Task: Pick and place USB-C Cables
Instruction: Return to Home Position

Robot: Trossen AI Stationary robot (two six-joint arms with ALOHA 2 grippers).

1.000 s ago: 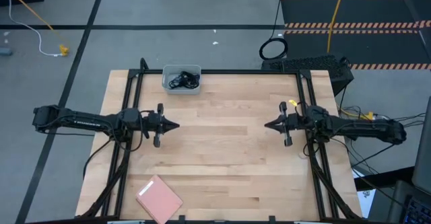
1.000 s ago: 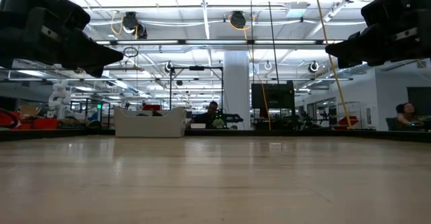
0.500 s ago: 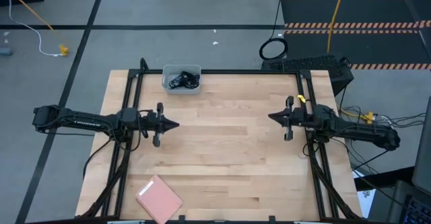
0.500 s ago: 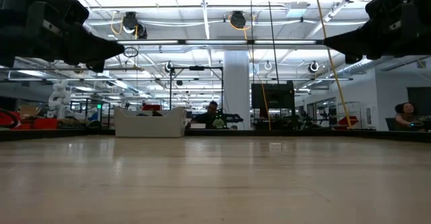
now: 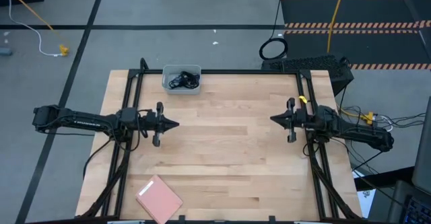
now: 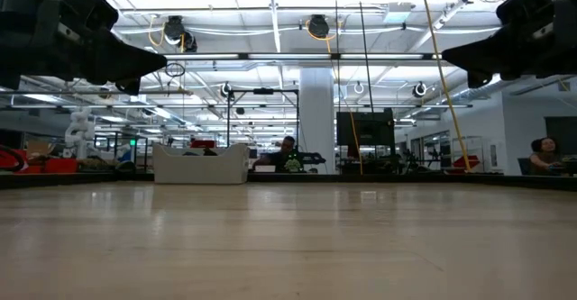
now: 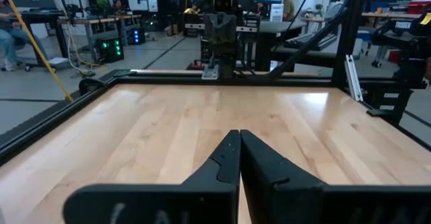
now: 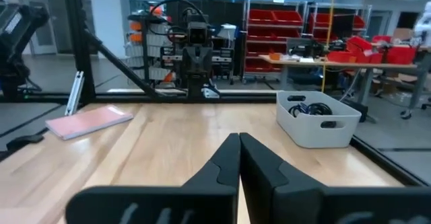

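The USB-C cables [image 5: 183, 81] lie as a dark tangle inside a grey bin [image 5: 166, 83] at the table's far edge, left of the middle. The right wrist view looks into the bin [image 8: 316, 131] and shows the cables [image 8: 306, 107] on its floor. My left gripper [image 5: 176, 124] hovers shut above the table's left half, pointing right. My right gripper [image 5: 271, 120] hovers shut above the right half, pointing left. Both are well above the wood in the low view, the left gripper [image 6: 165, 63] and the right gripper [image 6: 444, 59]. Neither is near the bin.
A pink rectangular pad [image 5: 159, 199] lies flat near the table's near-left corner and also shows as the pad [image 8: 89, 121] in the right wrist view. A black frame rail [image 5: 132, 89] runs along the table's sides. Bare wood [image 5: 222, 136] lies between the grippers.
My right gripper has drawn back a little toward the table's right edge and shifted slightly toward the far edge, staying shut. The cables, bin and pad lie where they were.
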